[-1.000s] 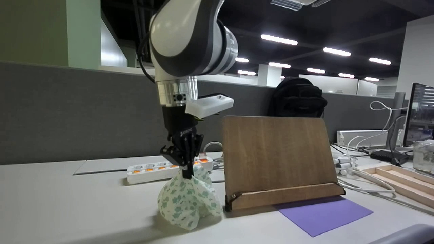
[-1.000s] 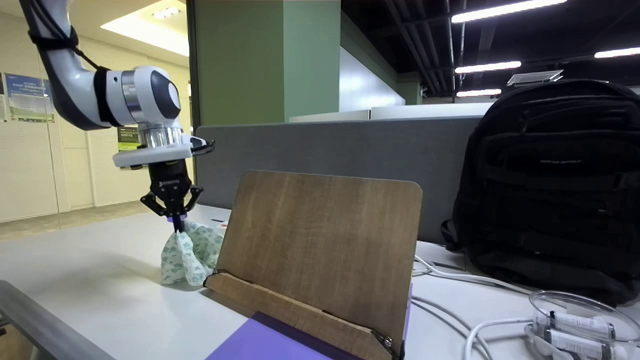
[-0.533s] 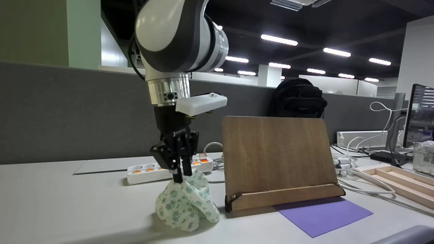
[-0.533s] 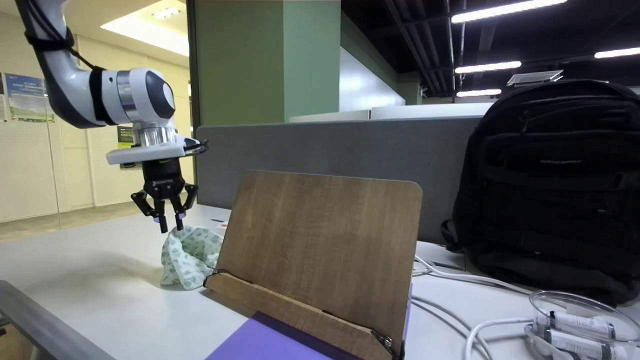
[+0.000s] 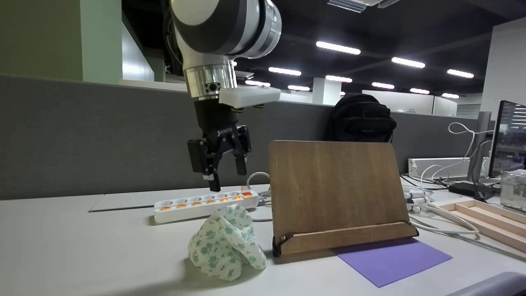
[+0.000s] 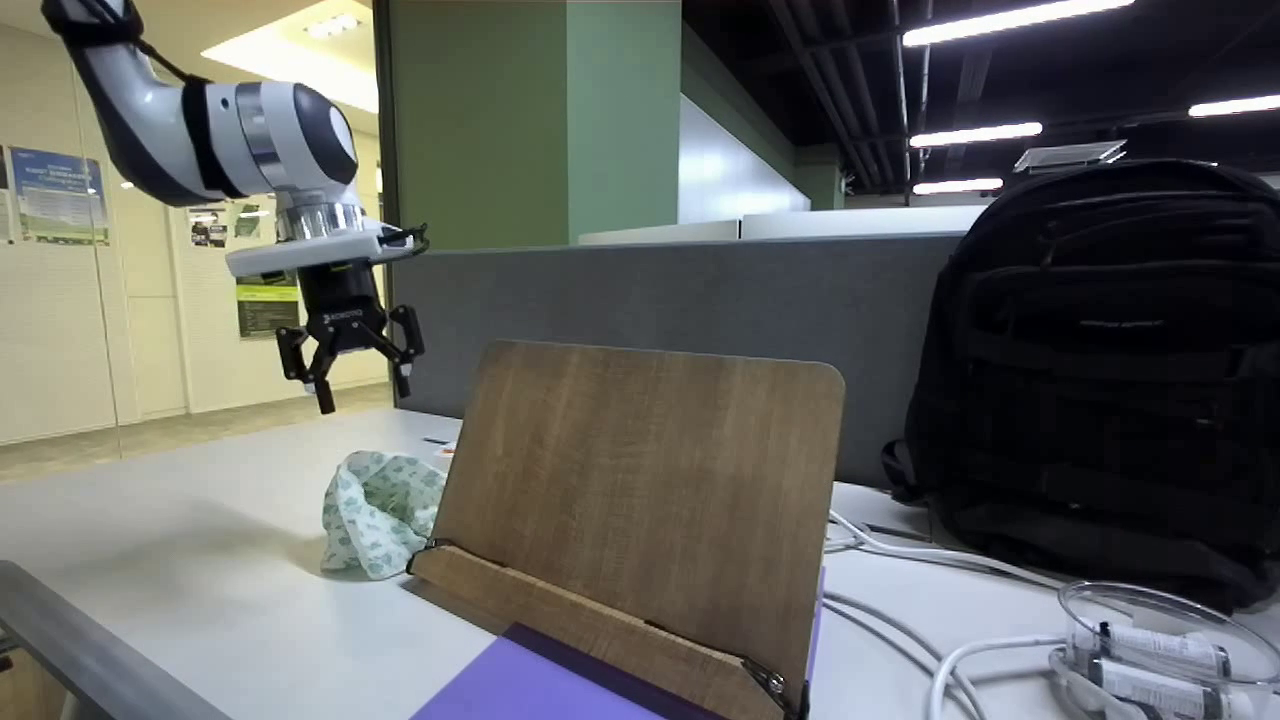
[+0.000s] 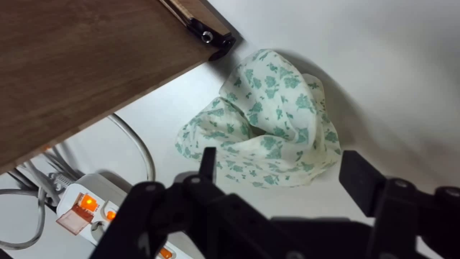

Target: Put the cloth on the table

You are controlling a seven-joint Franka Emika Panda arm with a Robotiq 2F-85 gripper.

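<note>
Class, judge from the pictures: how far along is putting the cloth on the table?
Done: the cloth lies crumpled on the table. In hand: nothing; the gripper hangs open above it. Left: probably just backing away, as the cloth rests there unheld.

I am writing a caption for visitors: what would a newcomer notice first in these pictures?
Probably the crumpled green-and-white cloth, heaped on the table beside the brown wooden board. The black gripper hangs above it, jaws apart, holding nothing. Then the purple sheet at the board's foot.
</note>
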